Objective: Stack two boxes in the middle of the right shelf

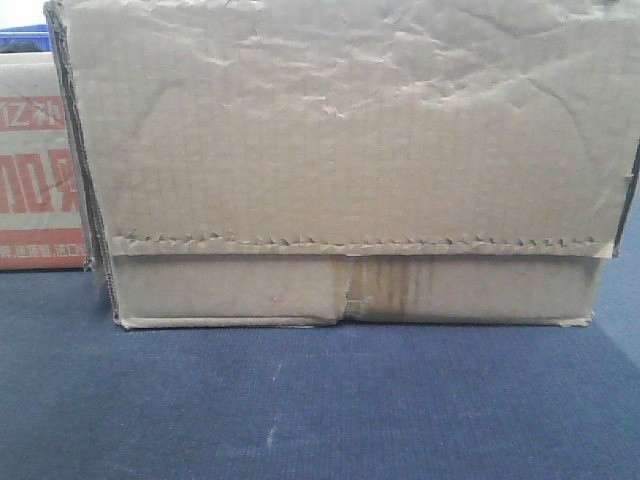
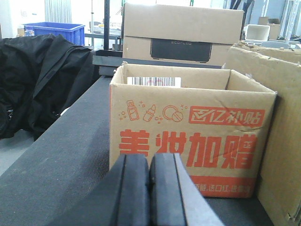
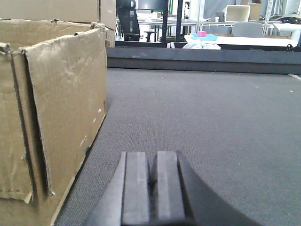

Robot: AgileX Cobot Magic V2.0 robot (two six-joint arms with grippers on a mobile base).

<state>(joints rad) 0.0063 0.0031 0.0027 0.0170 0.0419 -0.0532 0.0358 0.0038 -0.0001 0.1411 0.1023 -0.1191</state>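
Observation:
A large plain brown carton (image 1: 340, 150) with a wrinkled face and taped seam fills the front view and stands on a dark mat. A smaller open-topped carton with red print (image 2: 188, 136) stands just to its left. My left gripper (image 2: 149, 162) is shut and empty, low over the mat, a short way in front of the red-printed carton. The plain carton's edge (image 2: 282, 141) rises on its right. My right gripper (image 3: 153, 157) is shut and empty beside the plain carton's torn side (image 3: 51, 108), apart from it. The right shelf middle is out of view.
A black jacket (image 2: 42, 80) lies heaped at the mat's left edge. Behind the red-printed carton stands another carton with a dark label (image 2: 183, 28). A blue bin (image 2: 54, 30) sits far back left. Grey mat (image 3: 211, 122) stretches right of the plain carton to a raised rear edge.

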